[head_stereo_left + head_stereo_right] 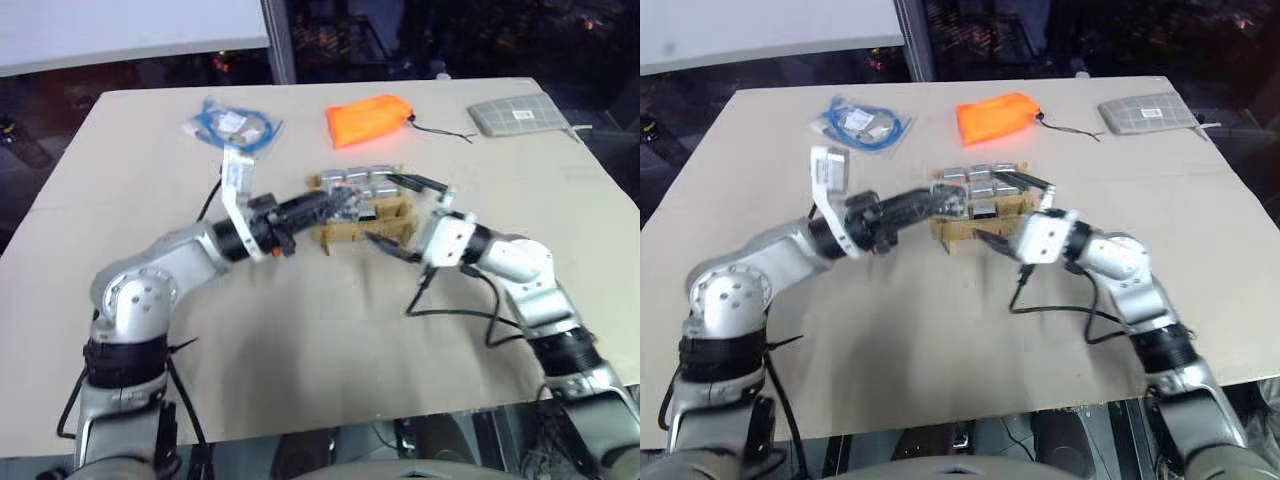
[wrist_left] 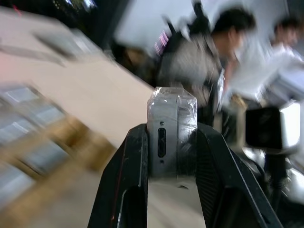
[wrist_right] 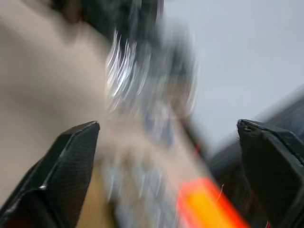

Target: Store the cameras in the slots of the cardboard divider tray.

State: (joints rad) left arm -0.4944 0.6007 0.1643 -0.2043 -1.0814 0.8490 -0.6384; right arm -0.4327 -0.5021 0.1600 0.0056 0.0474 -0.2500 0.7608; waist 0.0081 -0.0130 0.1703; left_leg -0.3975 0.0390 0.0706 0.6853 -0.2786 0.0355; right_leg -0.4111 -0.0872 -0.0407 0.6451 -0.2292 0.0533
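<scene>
The cardboard divider tray (image 1: 345, 236) sits mid-table, and several silver-grey cameras (image 1: 357, 181) fill its far slots. My left gripper (image 1: 330, 207) reaches in from the left over the tray. It is shut on one camera (image 2: 171, 135), a silver block wrapped in clear film with a dark slot on its side, clamped between the two black fingers (image 2: 130, 180). My right gripper (image 1: 380, 208) comes in from the right at the tray's near right corner. It is open, with one finger (image 3: 71, 161) far from the other and nothing between them.
At the back of the table lie an orange fabric bag (image 1: 368, 118), a grey checked pouch (image 1: 515, 114) at the right and a clear bag of blue cable (image 1: 232, 127) at the left. Blurred people (image 2: 223, 52) stand beyond the table in the left wrist view.
</scene>
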